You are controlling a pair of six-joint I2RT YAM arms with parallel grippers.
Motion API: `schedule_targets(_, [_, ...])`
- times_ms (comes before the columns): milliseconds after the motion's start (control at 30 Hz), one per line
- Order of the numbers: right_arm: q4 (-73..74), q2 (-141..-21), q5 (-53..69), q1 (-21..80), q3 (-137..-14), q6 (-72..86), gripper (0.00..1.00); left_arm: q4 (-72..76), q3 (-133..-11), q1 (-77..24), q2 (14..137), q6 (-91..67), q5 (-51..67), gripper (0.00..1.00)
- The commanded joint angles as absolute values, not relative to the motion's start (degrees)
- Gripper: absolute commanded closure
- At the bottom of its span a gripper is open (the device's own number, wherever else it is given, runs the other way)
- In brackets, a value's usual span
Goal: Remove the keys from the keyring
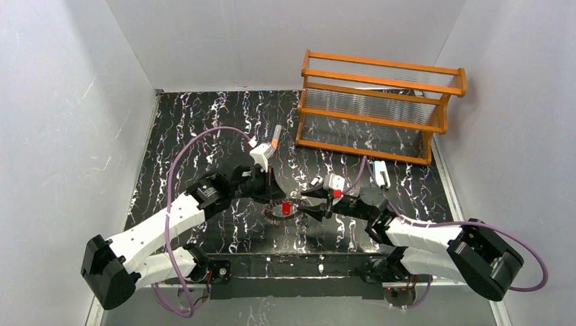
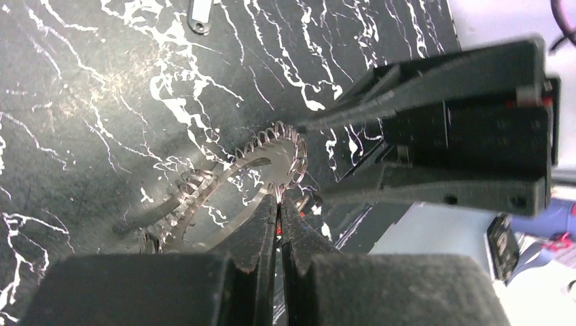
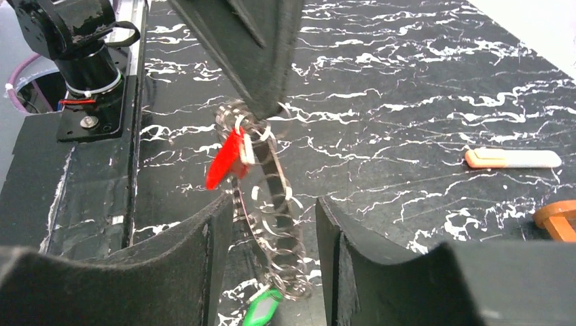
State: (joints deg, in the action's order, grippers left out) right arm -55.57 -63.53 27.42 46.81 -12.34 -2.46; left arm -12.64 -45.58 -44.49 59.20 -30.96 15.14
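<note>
Fingers [image 3: 197,258] of your right gripper [image 3: 275,207] stand apart with nothing clamped; the keyring [image 2: 272,157] passes edge-on through the gap between them, and contact with either pad cannot be confirmed. Your left gripper [image 2: 280,200] is closed, pinching the coiled rim of the keyring at its tips, so the ring stands tilted up off the table [image 1: 204,136] near the middle of the near edge; whether its lower rim rests on the surface cannot be told. The red key [image 3: 224,159] hangs from the rim just beside the left fingertips, and the green key [image 3: 261,307] hangs at the low end of the ring. A third key cannot be identified. Treat the keyring as a light, springy spiral coil bent into a loop: expect it to slip or pivot between smooth pads, so hold it across the coil itself. Treat each key as a very light, freely swinging tag; take the red key by its flat body, close to its small loop, and draw it along the wire rather than pulling straight off. Farther out lie the orange-and-grey tube [image 1: 276,136] and the pale clip [image 1: 381,173], well apart from the ring, with the orange rack [image 1: 380,102] against the back wall.
</note>
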Motion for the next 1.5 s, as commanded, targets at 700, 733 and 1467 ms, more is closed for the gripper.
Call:
schedule_targets(700, [-56.61,-68.98,11.16,57.24,-19.38,-15.90,0.54,-18.90,-53.12,-46.35,64.86,-55.46,2.43,1.00])
schedule_targets(733, [-56.56,-69.30,11.13,57.30,-19.34,-15.91,0.59,-18.93,-53.36,-46.32,64.94,-55.55,2.38,1.00])
schedule_targets(1467, [-42.81,-73.81,2.11,57.30,-20.17,-19.59,0.99,-17.37,-51.20,-46.32,62.65,-61.71,0.79,1.00])
